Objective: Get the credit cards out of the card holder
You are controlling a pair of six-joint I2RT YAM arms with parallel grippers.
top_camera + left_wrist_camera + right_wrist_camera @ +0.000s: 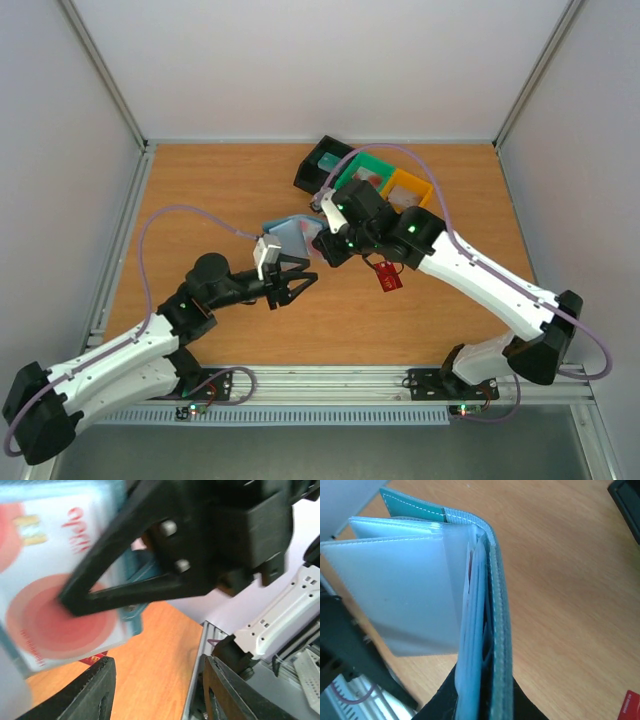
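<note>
Top view: right gripper (322, 243) clamps the card holder (288, 235) mid-table; left gripper (293, 285) just beside it, fingers half open, empty; dark red card (388, 277) flat on the table (200, 200). Left wrist: white-and-red card (50, 580) shows in the holder, a black right finger pressed on it. Right wrist: holder edge-on, pinched, clear sleeves fanned left.

The left arm (110, 355) is closing its jaws; the right arm (490, 285) clamps its jaws.
</note>
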